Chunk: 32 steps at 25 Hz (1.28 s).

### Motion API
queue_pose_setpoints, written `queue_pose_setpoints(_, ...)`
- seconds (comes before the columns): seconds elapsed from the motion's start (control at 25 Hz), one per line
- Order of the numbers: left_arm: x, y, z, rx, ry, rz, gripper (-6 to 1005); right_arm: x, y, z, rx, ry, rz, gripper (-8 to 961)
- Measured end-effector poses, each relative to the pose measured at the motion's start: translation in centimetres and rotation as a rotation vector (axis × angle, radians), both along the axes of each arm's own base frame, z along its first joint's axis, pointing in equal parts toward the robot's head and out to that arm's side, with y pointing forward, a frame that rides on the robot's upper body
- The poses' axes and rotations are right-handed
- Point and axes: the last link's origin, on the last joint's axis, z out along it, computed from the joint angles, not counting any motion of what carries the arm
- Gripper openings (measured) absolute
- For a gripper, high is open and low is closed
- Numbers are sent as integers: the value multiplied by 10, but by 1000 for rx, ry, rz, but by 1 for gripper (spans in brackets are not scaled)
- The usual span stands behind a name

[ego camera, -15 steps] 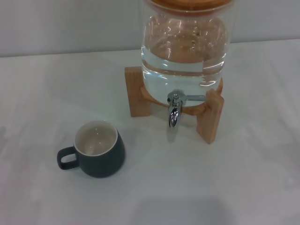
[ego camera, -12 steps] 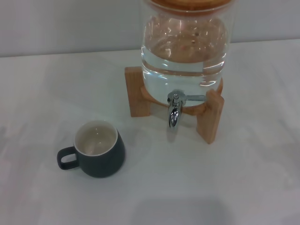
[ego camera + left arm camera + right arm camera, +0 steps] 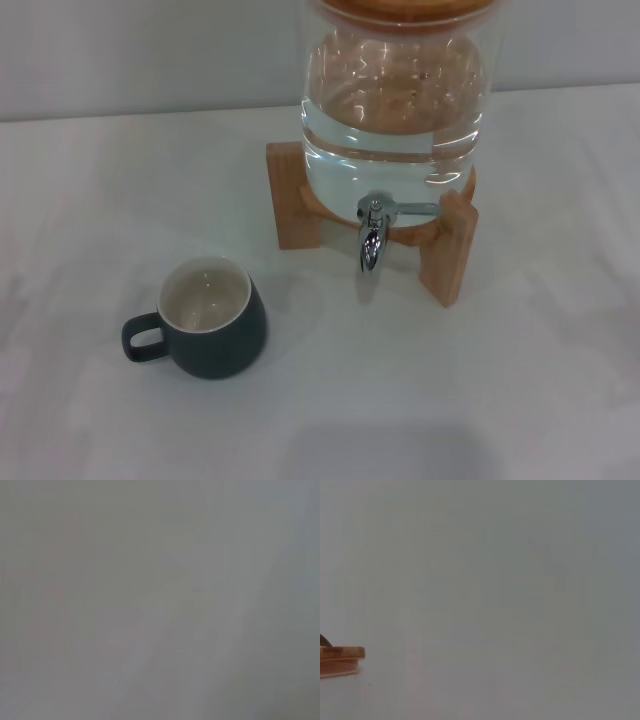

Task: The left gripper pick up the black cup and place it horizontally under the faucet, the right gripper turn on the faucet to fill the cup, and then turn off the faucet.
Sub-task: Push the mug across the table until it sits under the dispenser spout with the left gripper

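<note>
The black cup (image 3: pixel 208 319) looks like glazed ceramic, dark matt-satin outside and glossy cream inside. The faucet (image 3: pixel 372 236) is polished chrome metal, mirror-bright. The jar (image 3: pixel 395 105) is clear smooth glass, resting on a stand (image 3: pixel 445 250) of pale unvarnished-looking wood. The table (image 3: pixel 500 380) is smooth, matt white.

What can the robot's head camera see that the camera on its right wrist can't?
Only the head view shows the black cup standing upright on the white table, the chrome faucet, and the glass water jar on its wooden stand. The right wrist view shows a wooden disc edge against plain grey. Both show some wood, and neither shows a gripper.
</note>
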Motion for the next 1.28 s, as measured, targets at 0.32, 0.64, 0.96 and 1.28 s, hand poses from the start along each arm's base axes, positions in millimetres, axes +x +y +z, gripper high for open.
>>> queue_pose_setpoints(0.32,1,-16,-1,-246,-6,-75,888,4,-2,17,32,-43,-3,842)
queue_pose_setpoints(0.64,-5,-45,5,-439,-68,-61,889,6,4,35,74,-86,-6,842)
queue_pose_setpoints(0.96,-8,-53,-4,-536,-59,-40,889,1,17,39,78,-104,15,842)
queue_pose_setpoints(1.28,4,-32,-20,-653,7,-92,888,-1,19,39,78,-105,25,842)
